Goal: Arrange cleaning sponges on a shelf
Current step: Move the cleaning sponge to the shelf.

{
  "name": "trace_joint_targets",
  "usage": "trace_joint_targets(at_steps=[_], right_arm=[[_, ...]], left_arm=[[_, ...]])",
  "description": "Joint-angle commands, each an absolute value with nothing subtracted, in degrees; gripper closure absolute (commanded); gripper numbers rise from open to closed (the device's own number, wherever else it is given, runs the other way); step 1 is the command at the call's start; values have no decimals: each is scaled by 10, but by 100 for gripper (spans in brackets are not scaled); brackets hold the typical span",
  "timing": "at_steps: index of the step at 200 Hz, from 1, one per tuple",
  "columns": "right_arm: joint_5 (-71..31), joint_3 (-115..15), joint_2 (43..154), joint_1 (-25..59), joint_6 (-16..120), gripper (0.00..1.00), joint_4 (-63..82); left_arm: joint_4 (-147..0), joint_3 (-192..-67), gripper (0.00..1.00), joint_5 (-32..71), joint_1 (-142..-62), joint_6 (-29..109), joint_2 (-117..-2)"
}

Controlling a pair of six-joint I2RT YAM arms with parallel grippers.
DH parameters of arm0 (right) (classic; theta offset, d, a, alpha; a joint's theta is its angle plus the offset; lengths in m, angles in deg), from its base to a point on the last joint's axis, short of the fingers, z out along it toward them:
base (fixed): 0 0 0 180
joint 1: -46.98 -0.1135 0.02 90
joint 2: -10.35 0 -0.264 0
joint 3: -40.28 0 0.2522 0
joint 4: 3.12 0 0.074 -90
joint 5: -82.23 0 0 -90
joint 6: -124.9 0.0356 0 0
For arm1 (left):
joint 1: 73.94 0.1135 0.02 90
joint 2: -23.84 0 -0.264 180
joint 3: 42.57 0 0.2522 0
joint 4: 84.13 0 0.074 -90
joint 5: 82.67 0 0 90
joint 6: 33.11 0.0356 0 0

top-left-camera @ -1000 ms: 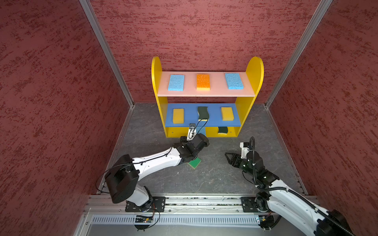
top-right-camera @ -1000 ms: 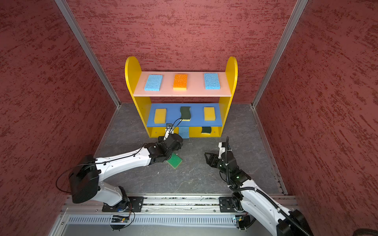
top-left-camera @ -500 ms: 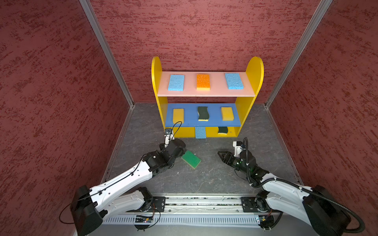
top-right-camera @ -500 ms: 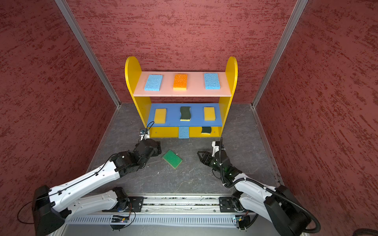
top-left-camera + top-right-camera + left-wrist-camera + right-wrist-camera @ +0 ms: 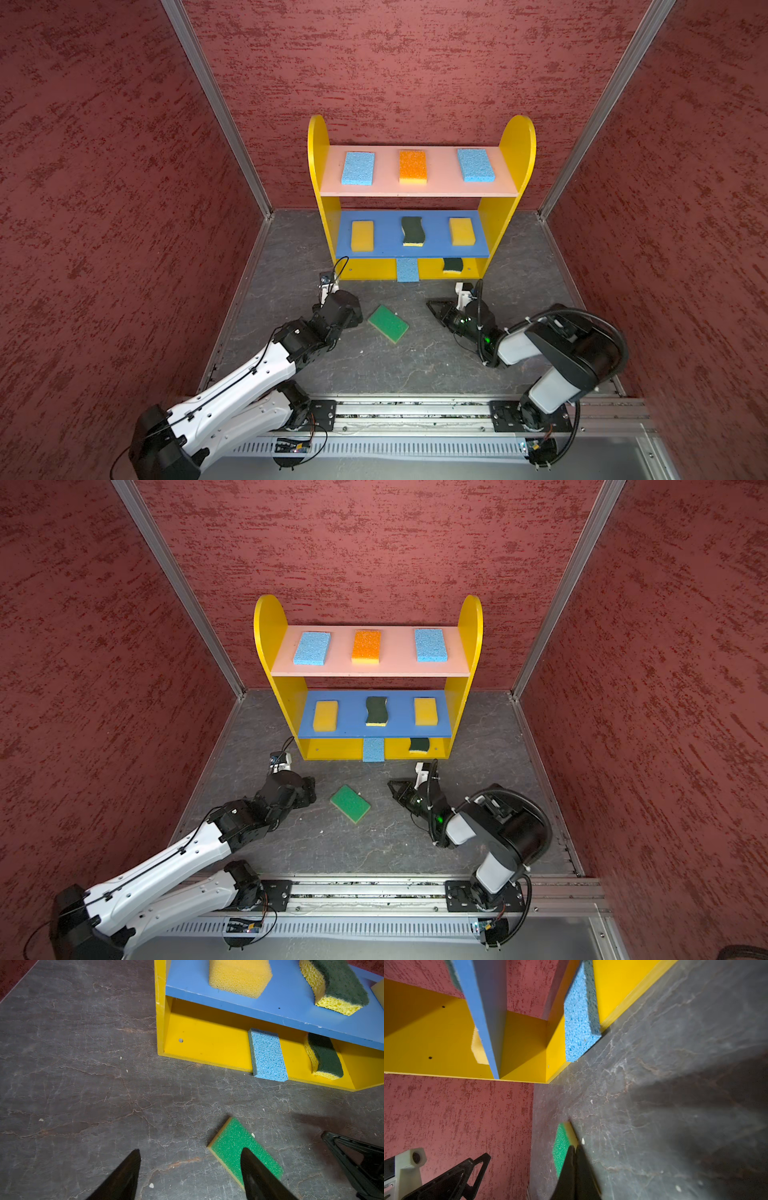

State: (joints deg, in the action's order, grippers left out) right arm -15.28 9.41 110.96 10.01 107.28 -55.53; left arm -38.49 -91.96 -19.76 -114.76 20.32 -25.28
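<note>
One green sponge [image 5: 387,323] lies off the shelf [image 5: 318,166], flat on the floor [image 5: 291,257] at frame centre in both top views, long axis upper left to lower right. The left gripper [image 5: 190,1150], parted and empty, sits just left of it, higher than the clenched, empty right gripper [image 5: 433,305].

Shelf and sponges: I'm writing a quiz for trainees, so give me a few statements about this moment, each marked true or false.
1. The orange-topped sponge sits midway along the pink top board. True.
2. The bright green sponge also lies on the pink top board. False: it lies on the floor in front of the shelf.
3. A light blue sponge overhangs the front edge of the yellow bottom board. True.
4. The right gripper is open wide. False: it is shut and holds nothing.
5. The left gripper clamps the bright green sponge. False: it is open and empty.
</note>
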Motion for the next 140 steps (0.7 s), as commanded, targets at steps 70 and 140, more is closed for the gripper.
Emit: trace_joint_targets(at_steps=[70, 140], right_arm=[[-119, 20, 1246, 87, 1151, 100, -717], [-106, -55, 1255, 81, 1112, 100, -605]], left_arm=[[-448, -876, 24, -129, -1084, 203, -258], [-469, -878, 24, -108, -1053, 215, -269]])
